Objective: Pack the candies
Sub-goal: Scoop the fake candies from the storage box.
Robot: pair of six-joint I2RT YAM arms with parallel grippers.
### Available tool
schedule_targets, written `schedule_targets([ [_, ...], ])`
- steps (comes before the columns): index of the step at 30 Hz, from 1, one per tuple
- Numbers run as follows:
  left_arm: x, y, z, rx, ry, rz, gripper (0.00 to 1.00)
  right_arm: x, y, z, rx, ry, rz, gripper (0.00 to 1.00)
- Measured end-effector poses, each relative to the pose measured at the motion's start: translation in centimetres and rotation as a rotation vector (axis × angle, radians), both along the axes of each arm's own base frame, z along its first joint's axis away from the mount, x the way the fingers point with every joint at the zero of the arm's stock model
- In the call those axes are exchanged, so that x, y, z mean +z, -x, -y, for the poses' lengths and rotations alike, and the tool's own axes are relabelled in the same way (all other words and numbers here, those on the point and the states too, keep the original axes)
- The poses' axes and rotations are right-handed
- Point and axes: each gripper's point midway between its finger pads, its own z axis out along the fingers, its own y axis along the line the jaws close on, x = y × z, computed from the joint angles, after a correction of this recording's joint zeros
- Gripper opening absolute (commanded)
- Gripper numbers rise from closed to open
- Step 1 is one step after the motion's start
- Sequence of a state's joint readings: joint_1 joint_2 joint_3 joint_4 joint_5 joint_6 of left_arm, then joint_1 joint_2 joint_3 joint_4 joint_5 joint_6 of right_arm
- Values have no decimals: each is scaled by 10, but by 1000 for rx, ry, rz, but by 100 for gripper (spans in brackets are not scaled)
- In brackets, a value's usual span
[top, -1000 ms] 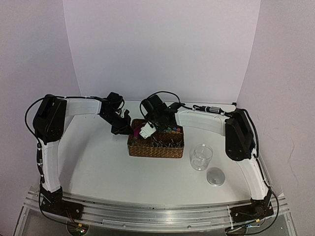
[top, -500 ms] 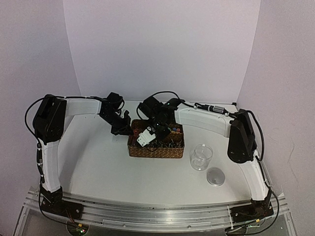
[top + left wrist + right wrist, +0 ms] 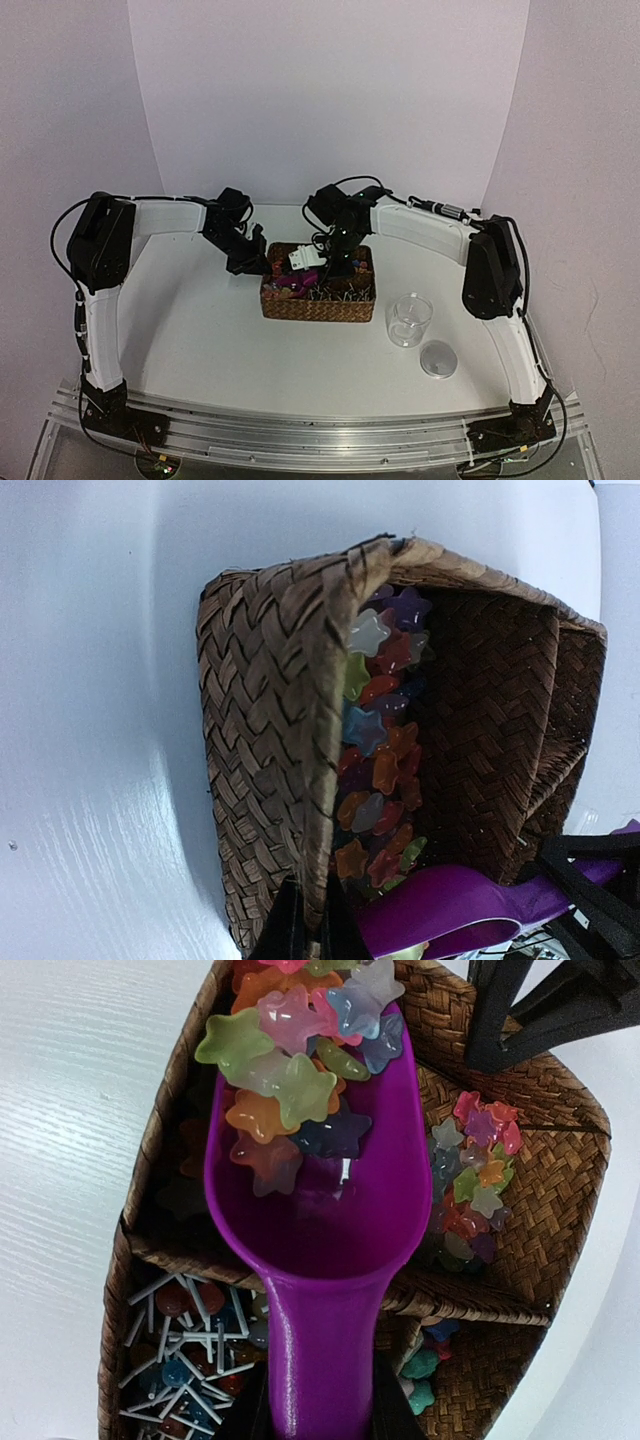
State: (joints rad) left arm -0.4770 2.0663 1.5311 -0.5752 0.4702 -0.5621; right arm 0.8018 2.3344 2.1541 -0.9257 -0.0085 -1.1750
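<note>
Left gripper [image 3: 249, 263]: pressed together on the basket's [image 3: 316, 308] left wall, steadying it.
Right gripper [image 3: 318, 1412]: pinching the scoop [image 3: 322, 1225] by its handle; within the last second the wrist has swung round and set the bowl into the end compartment.
Candies [image 3: 287, 1078]: a heap sits in the scoop's bowl (star-shaped, mixed colours); the rest lie beneath and beside it.
Meaning: the load looks taken, so a level carry to the cup [image 3: 409, 320] likely follows.

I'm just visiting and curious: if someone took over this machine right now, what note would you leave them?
Left gripper: shut on the woven brown basket wall.
Right gripper: shut on the magenta plastic scoop handle; bowl in the basket, loaded with star-shaped mixed-colour candies.
Done: scoop filled.
To do: tip it into the clear plastic cup, apparently empty; round clear lid lies beside it.
</note>
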Motion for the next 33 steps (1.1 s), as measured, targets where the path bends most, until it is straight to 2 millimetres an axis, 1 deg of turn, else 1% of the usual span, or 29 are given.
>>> schedule_targets([
  [5, 0, 0, 1, 2, 0, -1, 0, -2, 1, 3, -48, -22, -47, 0],
  [14, 0, 0, 1, 1, 2, 0, 0, -1, 3, 8, -104, -29, -69, 0],
  [27, 0, 1, 5, -5, 9, 6, 0, 1, 3, 14, -137, -14, -62, 0],
  [33, 1, 1, 8, -5, 17, 9, 0, 7, 4, 16, -137, 20, -31, 0],
])
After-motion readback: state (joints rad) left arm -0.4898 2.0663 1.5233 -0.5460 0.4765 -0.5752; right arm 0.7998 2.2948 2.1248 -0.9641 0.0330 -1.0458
